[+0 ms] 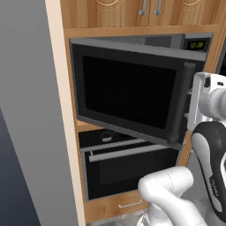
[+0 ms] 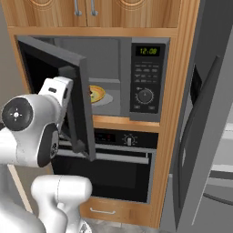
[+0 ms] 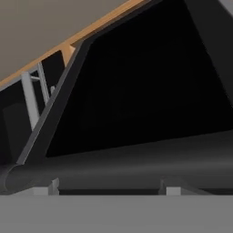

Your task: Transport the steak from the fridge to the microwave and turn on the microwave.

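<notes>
Dark microwave door (image 3: 136,100) (handle (image 3: 136,166)) against end effector (image 3: 107,189)

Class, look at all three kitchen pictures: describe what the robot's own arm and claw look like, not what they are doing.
The arm is glossy white with rounded, bulging segments and dark grey bands at the joints. One joint carries a round dark grey cap with small white markings at its centre. A boxy white wrist sits at its end. The claw's fingertips are small pale grey blocks.

Both base views face the microwave (image 1: 132,88) from left and right; the hand view presses near its dark door (image 3: 145,91).
</notes>
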